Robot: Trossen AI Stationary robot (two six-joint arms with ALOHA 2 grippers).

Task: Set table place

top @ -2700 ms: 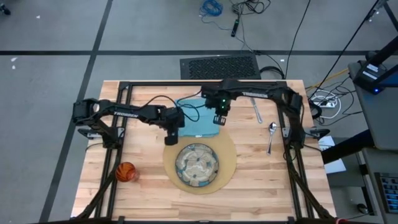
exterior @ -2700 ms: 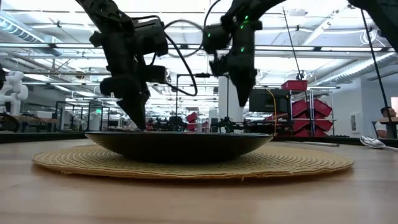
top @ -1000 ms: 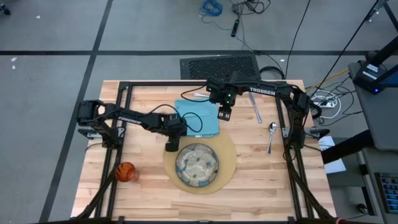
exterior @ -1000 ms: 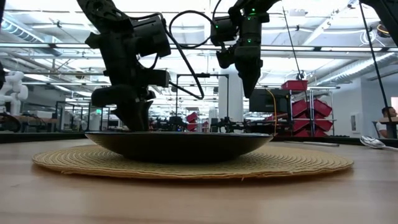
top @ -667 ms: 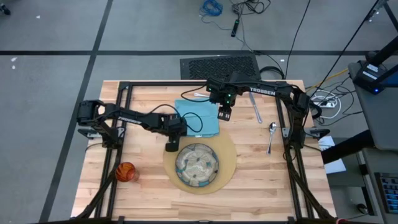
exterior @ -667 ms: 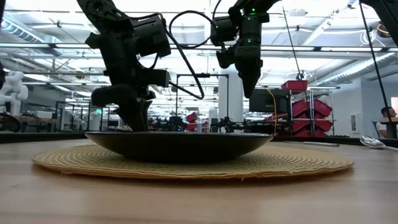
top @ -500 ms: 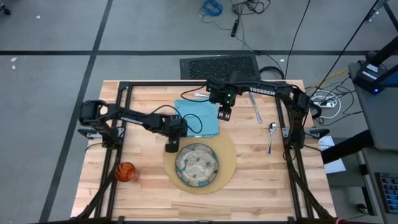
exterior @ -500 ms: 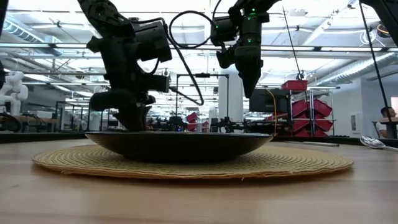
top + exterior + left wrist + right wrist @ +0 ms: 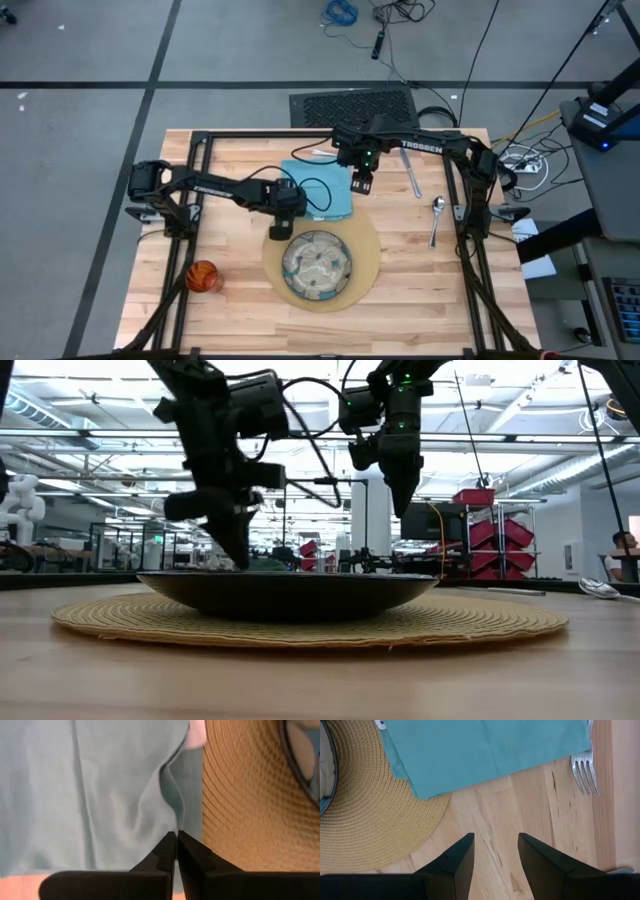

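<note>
Entry: place setting, part laid, listed left to right.

1. Orange cup (image 9: 202,275). Stands alone on the worktop (image 9: 230,315), well to the left of both sets of jaws; apparently not yet brought to its spot.

2. Left gripper (image 9: 277,231). Jaws closed tight, tips together on a raised fold at the napkin's edge, where the cloth overlaps the mat. The pinch at an edge reads as a hold for dragging or lifting the cloth, judged, not seen.

3. Napkin (image 9: 322,188), light blue. Lies flat beyond the left jaws and just left of the right jaws, its near edge lapping onto the mat; likely due for moving beside the plate.

4. Mat (image 9: 368,260), round, woven tan. Lies just ahead of the left jaws, bearing the plate (image 9: 317,264) at its centre.

5. Right gripper (image 9: 362,183). Jaws parted, holding nothing, hanging above bare wood just off the napkin's right edge; appears to wait.

6. Fork (image 9: 584,770). Beside the napkin's far edge, ahead of the right jaws.

7. Knife (image 9: 411,172) and spoon (image 9: 436,215). Both lie right of the right jaws, apart from the mat, uncollected.
</note>
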